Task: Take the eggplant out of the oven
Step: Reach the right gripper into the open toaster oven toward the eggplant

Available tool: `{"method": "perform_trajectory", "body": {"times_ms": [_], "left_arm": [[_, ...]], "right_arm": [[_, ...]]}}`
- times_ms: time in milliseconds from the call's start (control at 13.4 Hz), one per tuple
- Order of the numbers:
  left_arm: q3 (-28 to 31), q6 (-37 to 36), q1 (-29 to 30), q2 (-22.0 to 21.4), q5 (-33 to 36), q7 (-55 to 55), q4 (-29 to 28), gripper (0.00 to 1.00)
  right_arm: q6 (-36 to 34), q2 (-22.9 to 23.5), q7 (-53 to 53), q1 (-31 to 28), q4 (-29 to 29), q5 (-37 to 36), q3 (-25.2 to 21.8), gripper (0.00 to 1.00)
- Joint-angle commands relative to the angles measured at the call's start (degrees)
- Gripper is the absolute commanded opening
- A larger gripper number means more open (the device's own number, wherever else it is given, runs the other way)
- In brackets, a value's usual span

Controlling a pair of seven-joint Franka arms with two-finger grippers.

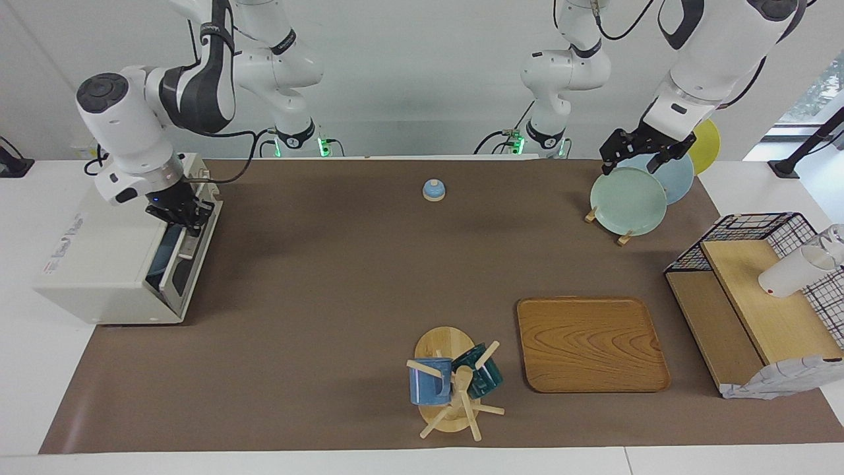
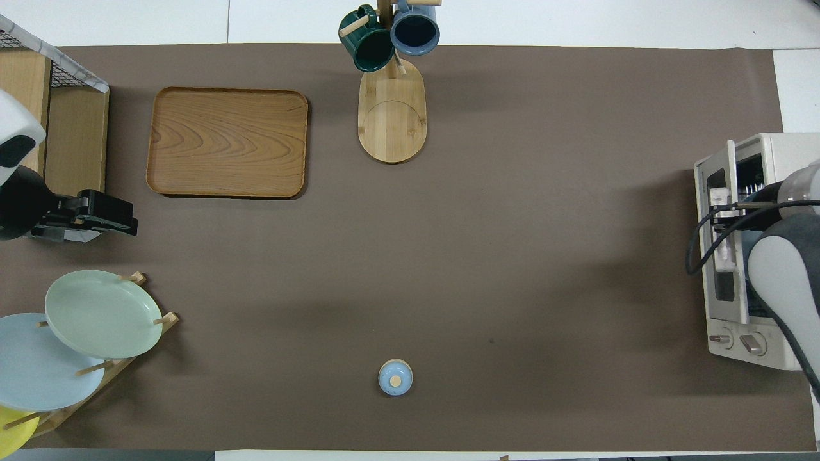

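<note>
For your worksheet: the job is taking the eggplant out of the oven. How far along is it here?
Under way: the oven door is only partly open. The right gripper is at the opening; its hold cannot be read. The eggplant is not visible in either view, so removing it and setting it down remain. The left gripper waits beside the plate rack.

The right gripper point(image 1: 181, 214) sits at the oven's point(image 1: 105, 264) door, its fingers too small to read; in the overhead view the arm hides it. The eggplant cannot be seen in either view. The yellow plate point(image 2: 11, 430) is cut off by the overhead view's edge.
</note>
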Motion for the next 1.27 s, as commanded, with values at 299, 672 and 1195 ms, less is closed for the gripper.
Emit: {"method": "perform_trajectory", "body": {"times_ms": [299, 672, 1195], "left_arm": [[-0.12, -0.19, 0.45, -0.72, -0.43, 0.49, -0.19, 1.00], [-0.12, 0.34, 0.36, -0.72, -0.43, -1.08, -0.27, 1.00], [-0.03, 3.15, 0.62, -0.89, -0.43, -0.91, -0.98, 1.00]], "right_arm": [[17.76, 6.95, 4.66, 4.79, -6.30, 3.85, 0.05, 0.00], [23.83, 13.71, 4.48, 5.15, -6.39, 5.52, 0.05, 0.00], [19.03, 12.51, 7.99, 9.98, -1.83, 10.27, 1.28, 0.10]]}}
